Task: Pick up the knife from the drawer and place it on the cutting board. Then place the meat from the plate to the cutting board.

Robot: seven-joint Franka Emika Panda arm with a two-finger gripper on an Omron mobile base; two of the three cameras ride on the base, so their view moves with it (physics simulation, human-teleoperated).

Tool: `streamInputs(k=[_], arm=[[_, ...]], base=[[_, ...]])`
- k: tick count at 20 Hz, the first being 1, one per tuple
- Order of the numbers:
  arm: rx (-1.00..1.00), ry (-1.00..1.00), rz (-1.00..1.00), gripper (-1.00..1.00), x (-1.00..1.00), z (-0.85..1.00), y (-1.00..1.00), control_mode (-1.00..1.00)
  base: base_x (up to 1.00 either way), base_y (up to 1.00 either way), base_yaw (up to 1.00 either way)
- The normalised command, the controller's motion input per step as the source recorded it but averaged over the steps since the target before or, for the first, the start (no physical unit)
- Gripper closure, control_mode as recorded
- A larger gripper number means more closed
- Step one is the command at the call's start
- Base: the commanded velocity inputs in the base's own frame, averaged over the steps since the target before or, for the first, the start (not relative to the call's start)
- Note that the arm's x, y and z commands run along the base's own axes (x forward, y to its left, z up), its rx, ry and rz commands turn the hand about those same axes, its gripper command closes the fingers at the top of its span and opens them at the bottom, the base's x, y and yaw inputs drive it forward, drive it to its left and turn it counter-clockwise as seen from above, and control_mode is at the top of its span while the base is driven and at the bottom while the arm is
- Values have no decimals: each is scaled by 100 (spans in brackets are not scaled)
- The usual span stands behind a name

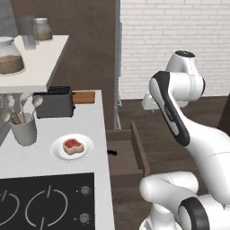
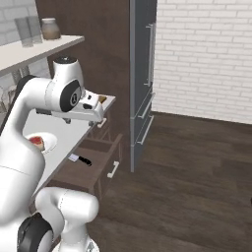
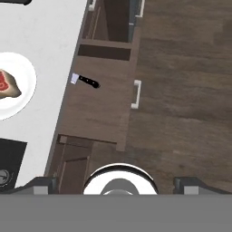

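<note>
Gripper (image 3: pixel 115 182): jaws wide apart, empty, high above the drawer (image 3: pixel 97 108).
Knife (image 3: pixel 85 81): lay in open drawer, blade partly under counter (image 1: pixel 67 121) edge, handle pointing out.
Meat (image 1: pixel 72 145): sat on plate (image 1: pixel 58 152), counter, near side of toaster (image 1: pixel 55 102).
Board (image 1: pixel 84 97): far end of counter, just right of toaster.

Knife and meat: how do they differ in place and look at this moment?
The knife lies in the open drawer, below counter level; the meat sits on the white plate on the counter. The knife is slim, with a silver blade and black handle; the meat is a chunky red slab with a pale rim. Neither is on the cutting board yet.
</note>
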Motion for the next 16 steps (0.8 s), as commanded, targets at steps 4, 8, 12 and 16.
streamInputs(k=[4,8,12,16], arm=[[0,0,0,-100,0,0,0,-100],[0,0,0,-100,0,0,0,-100],[-1,0,0,-100,23,-10,0,-100],[-2,1,5,-100,56,-66,-8,-100]], base=[[0,0,0],[0,0,0],[0,0,0],[0,0,0]])
